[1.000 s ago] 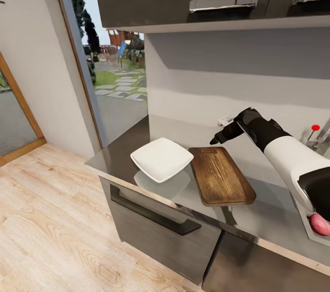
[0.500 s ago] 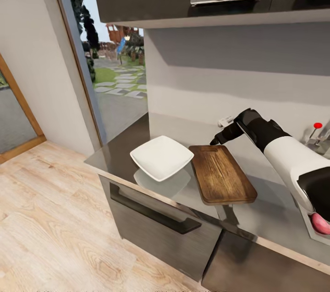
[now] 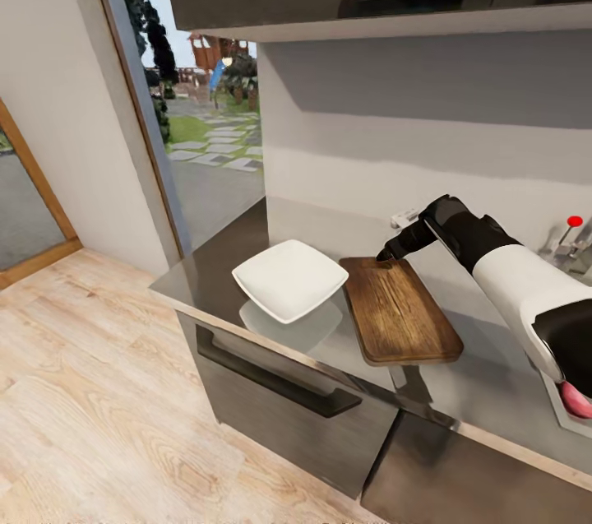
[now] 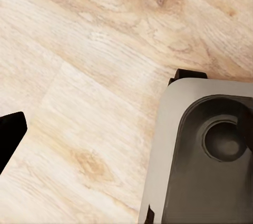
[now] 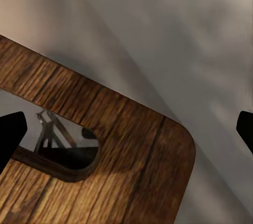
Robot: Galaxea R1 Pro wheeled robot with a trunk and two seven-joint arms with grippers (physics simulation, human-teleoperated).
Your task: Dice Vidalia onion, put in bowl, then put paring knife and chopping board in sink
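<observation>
The head camera has drifted slightly over the past second, lifting the cabinet handles in the picture, while the right arm's black tool [image 3: 386, 253] keeps its place at the far end of the brown wooden rectangular chopping board [image 3: 397, 309]. That tool hangs just over the board's handle end, and the wrist camera looks down on the rounded corner and the small handle slot [image 5: 67, 147], with a dark fingertip [image 5: 10, 129] at either edge of its picture, well apart, so the tool stands spread wide with nothing between its tips. The board lies flat on the long smooth grey table [image 3: 485, 376], just beside the white shallow square bowl [image 3: 289, 280], which sits near the table's front corner; the two look close to touching, though contact cannot be judged. At the far right, a red knob [image 3: 575, 221] marks the chrome faucet, and a pinkish rounded object [image 3: 575, 401], half hidden by the white forearm, rests in the steel sink [image 3: 552, 392]. The left wrist camera looks down on pale wood flooring [image 4: 79, 76] and a grey part of the robot's base [image 4: 200, 155]; whether the left tool [image 4: 8, 134] is spread or closed cannot be told.
</observation>
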